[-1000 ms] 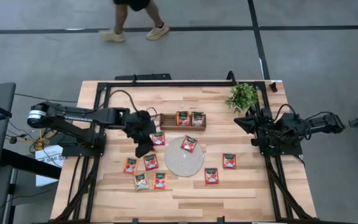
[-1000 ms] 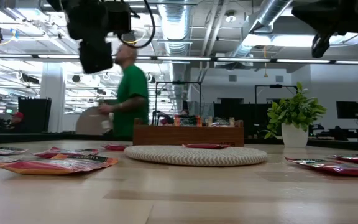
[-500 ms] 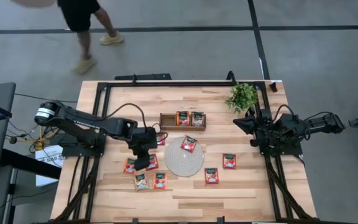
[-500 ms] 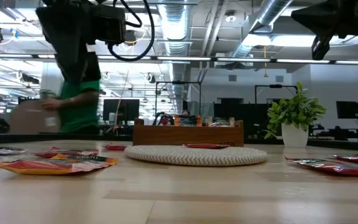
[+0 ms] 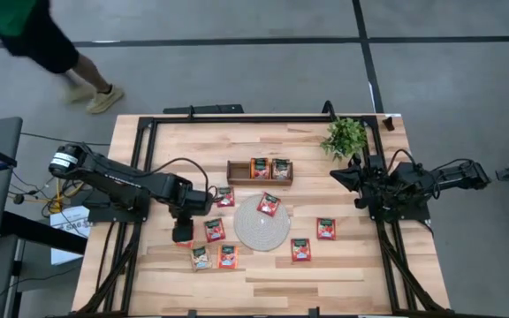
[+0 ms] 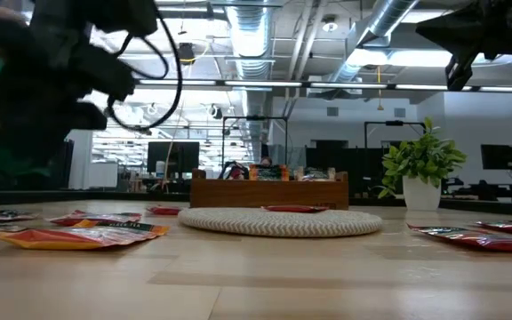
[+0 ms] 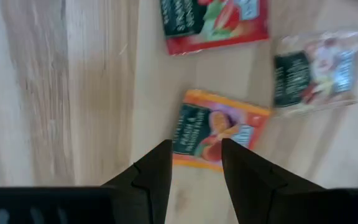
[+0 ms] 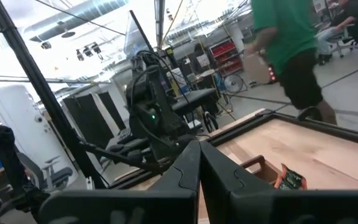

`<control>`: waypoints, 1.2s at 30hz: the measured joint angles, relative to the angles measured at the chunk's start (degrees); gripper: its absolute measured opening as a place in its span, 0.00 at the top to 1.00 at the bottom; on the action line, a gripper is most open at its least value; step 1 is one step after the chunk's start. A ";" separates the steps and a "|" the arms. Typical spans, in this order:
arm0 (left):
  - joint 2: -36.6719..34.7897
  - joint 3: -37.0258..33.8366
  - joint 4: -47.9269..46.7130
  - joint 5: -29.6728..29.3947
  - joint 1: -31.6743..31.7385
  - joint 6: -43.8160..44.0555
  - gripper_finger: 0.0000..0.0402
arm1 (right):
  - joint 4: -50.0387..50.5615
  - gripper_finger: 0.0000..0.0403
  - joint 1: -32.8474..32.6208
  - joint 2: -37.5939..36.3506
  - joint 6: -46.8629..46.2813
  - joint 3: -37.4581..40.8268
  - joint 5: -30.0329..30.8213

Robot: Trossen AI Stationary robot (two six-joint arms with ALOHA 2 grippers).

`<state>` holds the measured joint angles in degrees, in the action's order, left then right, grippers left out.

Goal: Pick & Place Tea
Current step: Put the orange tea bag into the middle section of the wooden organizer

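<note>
L claw (image 7: 194, 163) now lower, open over orange sachet (image 7: 219, 130); R claw (image 8: 199, 163) shut, wooden table (image 5: 343, 274).

Left gripper (image 5: 183, 234) swung from near the tray down over the leftmost sachet (image 7: 219, 129) (now hiding it from above). Person (image 5: 25, 35) walked left, nearly out.

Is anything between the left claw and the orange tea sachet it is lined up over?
Nothing visible. The left claw is open and hangs directly over the orange sachet, with only bare table around it. The red sachet and pale sachet lie apart from it.
</note>
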<state>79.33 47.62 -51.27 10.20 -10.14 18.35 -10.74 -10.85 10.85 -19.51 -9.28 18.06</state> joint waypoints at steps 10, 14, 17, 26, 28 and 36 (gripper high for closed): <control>-0.22 -6.54 5.98 -2.09 -0.03 -2.53 0.67 | 0.00 1.00 0.00 0.00 -0.02 -0.02 0.02; -0.24 -7.06 6.54 -1.37 -0.01 -3.50 0.67 | 0.00 1.00 0.00 0.00 -0.02 -0.02 0.04; -0.24 -7.90 7.55 -0.42 -0.01 -4.55 0.67 | 0.00 1.00 0.00 0.00 -0.04 -0.02 0.07; -0.24 -9.94 11.66 -1.49 0.03 -5.07 0.67 | 0.02 1.00 0.00 0.00 -0.04 -0.04 0.09; -0.24 -10.14 11.87 -1.51 0.03 -5.05 0.67 | 0.02 1.00 0.00 0.00 -0.04 -0.04 0.24; 1.07 -10.19 12.01 -1.52 0.03 -5.03 0.67 | 0.29 1.00 0.00 0.00 -0.02 -0.04 1.21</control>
<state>80.40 37.43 -39.26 8.68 -10.11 13.32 -10.45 -10.85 10.85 -19.53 -9.32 19.27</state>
